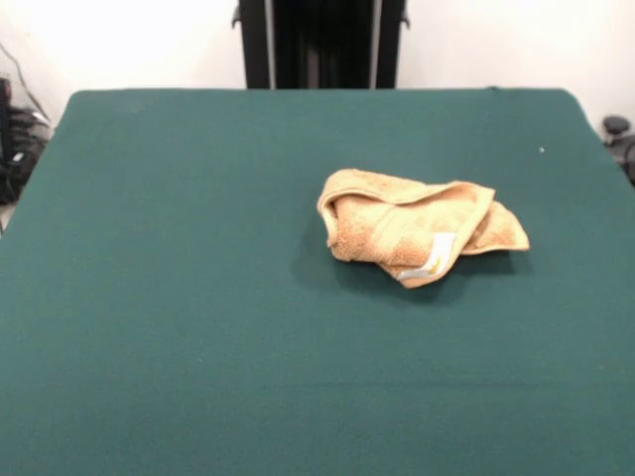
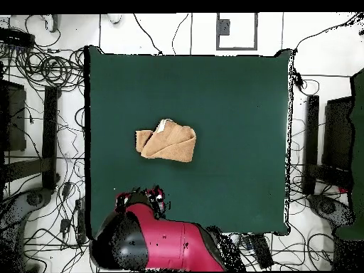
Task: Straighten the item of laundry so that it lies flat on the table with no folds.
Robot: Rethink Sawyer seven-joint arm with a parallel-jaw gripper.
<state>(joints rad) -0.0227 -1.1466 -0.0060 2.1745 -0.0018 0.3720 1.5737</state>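
Observation:
The tan towel (image 1: 417, 228) lies crumpled and folded over itself on the green table (image 1: 198, 297), right of centre in the front view. Its white-yellow tag (image 1: 437, 256) shows at the near edge. In the overhead view the towel (image 2: 167, 142) is a folded bundle left of the middle of the table (image 2: 234, 106). The red and black arm (image 2: 160, 242) is drawn back at the table's bottom edge. Its gripper end (image 2: 142, 199) sits just over that edge, well apart from the towel. The front view does not show the gripper.
The robot's black pedestal (image 1: 319, 45) stands behind the table's far edge. Several cables (image 2: 43, 71) lie on the floor around the table. Dark equipment (image 2: 341, 142) stands beside the table's right side in the overhead view.

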